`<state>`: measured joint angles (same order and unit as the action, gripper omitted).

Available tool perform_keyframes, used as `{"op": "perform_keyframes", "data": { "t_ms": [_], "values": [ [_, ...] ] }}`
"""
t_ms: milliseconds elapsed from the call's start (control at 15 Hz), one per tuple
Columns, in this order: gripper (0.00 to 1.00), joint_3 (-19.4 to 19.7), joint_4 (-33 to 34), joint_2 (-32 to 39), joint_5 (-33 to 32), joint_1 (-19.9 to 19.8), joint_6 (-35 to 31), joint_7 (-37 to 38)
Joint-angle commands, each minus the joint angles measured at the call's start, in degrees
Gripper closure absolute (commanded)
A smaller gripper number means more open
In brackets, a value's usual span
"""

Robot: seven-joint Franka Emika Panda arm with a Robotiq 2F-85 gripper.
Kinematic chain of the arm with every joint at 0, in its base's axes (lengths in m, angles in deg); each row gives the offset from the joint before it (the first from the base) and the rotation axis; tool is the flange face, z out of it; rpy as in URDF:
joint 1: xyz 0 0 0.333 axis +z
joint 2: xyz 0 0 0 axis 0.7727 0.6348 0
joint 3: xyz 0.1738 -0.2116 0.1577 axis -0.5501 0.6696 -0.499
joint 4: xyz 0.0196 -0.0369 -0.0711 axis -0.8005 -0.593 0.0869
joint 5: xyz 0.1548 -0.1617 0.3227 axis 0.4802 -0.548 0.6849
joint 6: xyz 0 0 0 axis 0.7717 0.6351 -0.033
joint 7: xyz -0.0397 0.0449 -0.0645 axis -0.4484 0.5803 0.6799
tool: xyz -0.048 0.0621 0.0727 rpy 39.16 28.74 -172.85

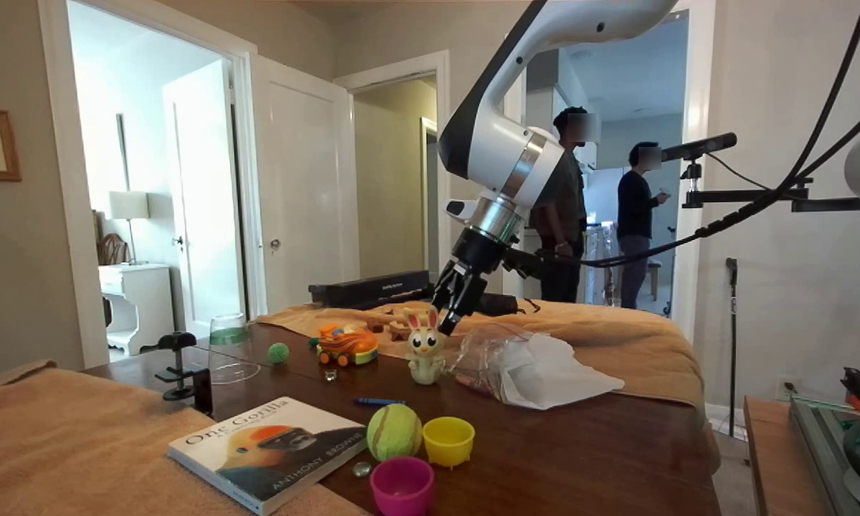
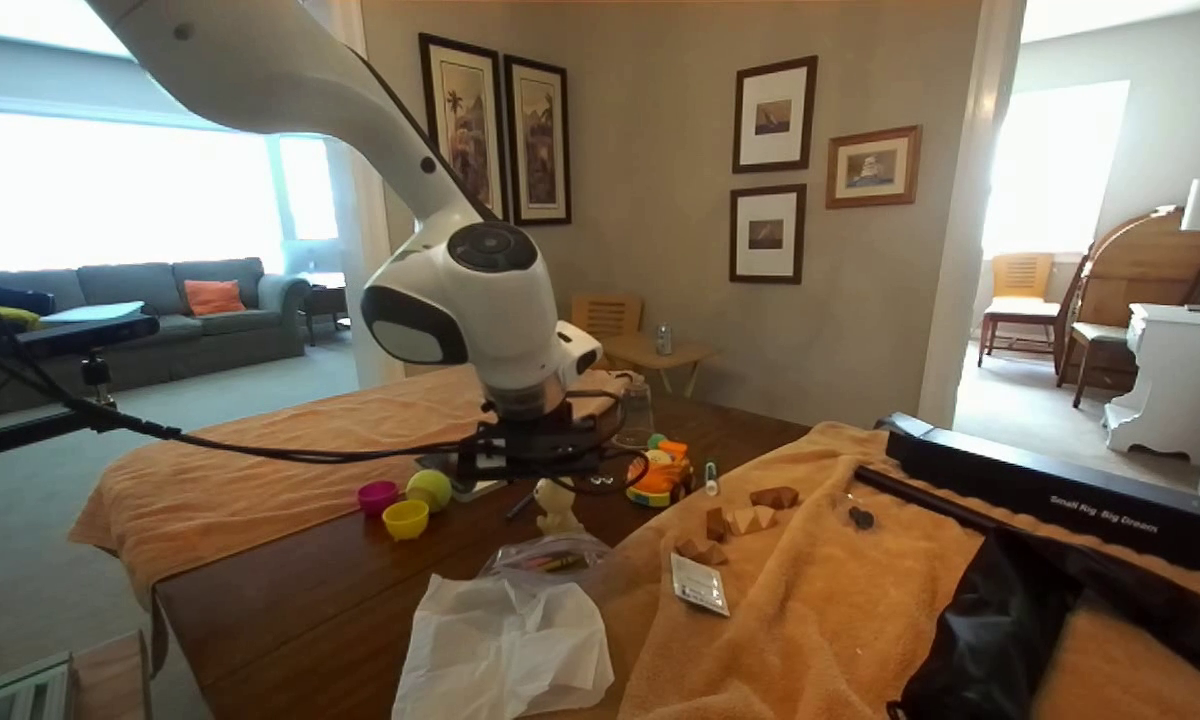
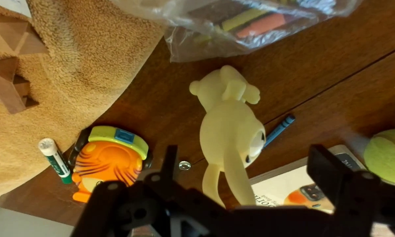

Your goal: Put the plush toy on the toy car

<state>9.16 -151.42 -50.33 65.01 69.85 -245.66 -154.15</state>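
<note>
Wrist view: the gripper (image 3: 243,156), spread wide, partly hides the toy car (image 3: 108,159) and toy rabbit (image 3: 223,131).

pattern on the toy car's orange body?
Dark stripes on the toy car, clearest in the wrist view.

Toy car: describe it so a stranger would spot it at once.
Find the dark wooden table. In an exterior view, the toy car stands there between the small green ball and the pale bunny; unlike them, it is orange and wheeled.
</note>
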Motion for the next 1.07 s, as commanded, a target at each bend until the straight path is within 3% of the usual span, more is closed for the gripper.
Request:
{"op": "perform_keyframes", "data": {
  "t_ms": [0,133,200,333,600,1000],
  "values": [
    [0.00,-1.0,3.5,3.9,5.0,-0.3,-1.2,-4.7],
    [0.00,-1.1,4.4,5.4,5.9,-0.2,-1.1,-5.3],
    [0.25,-1.2,4.7,6.1,6.2,-0.2,-1.0,-5.6],
    [0.34,-1.4,5.3,7.3,6.2,-0.3,-0.8,-5.5],
    [0.64,-1.7,6.1,8.6,6.5,-0.4,-0.5,-5.2],
    [0.85,-1.8,3.9,4.2,4.0,0.3,0.8,-3.7]
  ]
}}
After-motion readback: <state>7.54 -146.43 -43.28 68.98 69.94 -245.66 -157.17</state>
